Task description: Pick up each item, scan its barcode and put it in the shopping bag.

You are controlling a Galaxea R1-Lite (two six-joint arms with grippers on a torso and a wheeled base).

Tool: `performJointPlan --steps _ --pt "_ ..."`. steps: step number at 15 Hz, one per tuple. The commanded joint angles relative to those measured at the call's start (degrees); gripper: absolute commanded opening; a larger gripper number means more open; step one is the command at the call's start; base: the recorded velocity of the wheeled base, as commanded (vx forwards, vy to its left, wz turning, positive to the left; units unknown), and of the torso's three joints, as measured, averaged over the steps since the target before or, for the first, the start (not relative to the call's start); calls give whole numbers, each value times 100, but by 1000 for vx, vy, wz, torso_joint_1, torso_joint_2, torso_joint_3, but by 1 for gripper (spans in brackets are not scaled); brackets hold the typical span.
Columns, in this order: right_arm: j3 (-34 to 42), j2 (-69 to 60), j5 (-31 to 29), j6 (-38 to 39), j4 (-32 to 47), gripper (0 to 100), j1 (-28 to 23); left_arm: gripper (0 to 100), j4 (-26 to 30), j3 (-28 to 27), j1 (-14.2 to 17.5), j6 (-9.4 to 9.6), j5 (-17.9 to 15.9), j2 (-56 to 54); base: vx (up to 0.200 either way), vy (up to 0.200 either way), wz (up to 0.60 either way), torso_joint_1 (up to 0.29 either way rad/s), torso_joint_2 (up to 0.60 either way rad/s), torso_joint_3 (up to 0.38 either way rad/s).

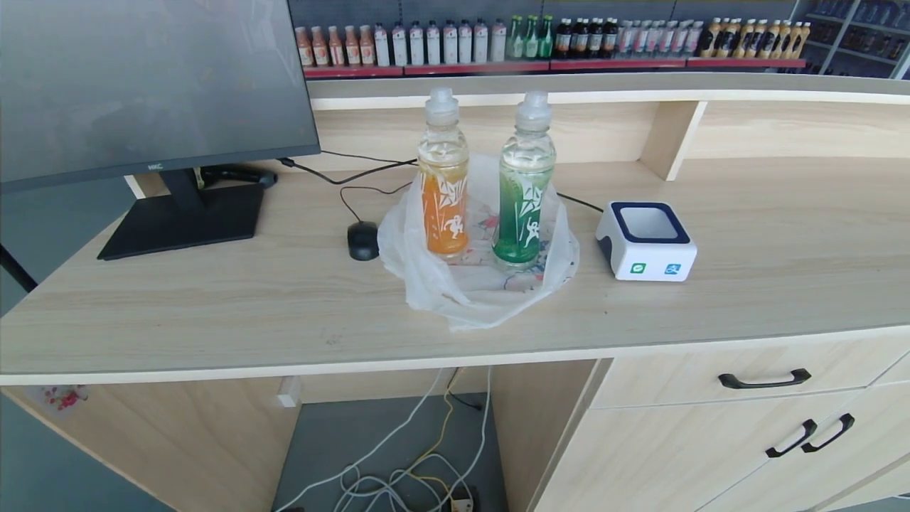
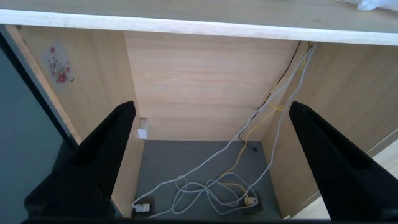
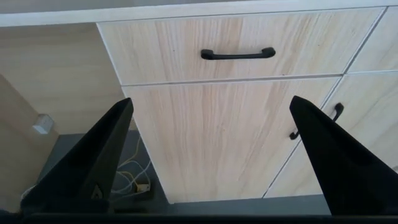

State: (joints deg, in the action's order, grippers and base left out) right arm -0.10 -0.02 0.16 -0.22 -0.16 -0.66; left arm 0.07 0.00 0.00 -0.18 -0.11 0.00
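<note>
Bright even overhead indoor light, soft short shadows beside the mouse [image 1: 362,240] and scanner [image 1: 645,242] on the counter [image 1: 213,313], pale sheen on the monitor [image 1: 142,78] screen, counter's front edge bowed by the wide lens, kneehole [image 1: 398,441] below dimmer, left gripper [image 2: 211,107] and right gripper [image 3: 211,101] near-black.

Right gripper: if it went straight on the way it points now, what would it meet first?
Probably the wooden cabinet door just below the drawer; the right gripper faces it with nothing between, though depth is unclear.
</note>
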Motion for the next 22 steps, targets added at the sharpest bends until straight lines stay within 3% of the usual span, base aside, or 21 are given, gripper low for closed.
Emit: performJointPlan --steps 1,22 --pt "1 11 2 -4 -2 100 -4 100 1 0 9 -26 2 0 0 -200 0 17 2 -2" --pt "1 11 2 -4 -2 100 -4 100 -7 0 9 -43 2 0 0 -190 0 5 5 2"
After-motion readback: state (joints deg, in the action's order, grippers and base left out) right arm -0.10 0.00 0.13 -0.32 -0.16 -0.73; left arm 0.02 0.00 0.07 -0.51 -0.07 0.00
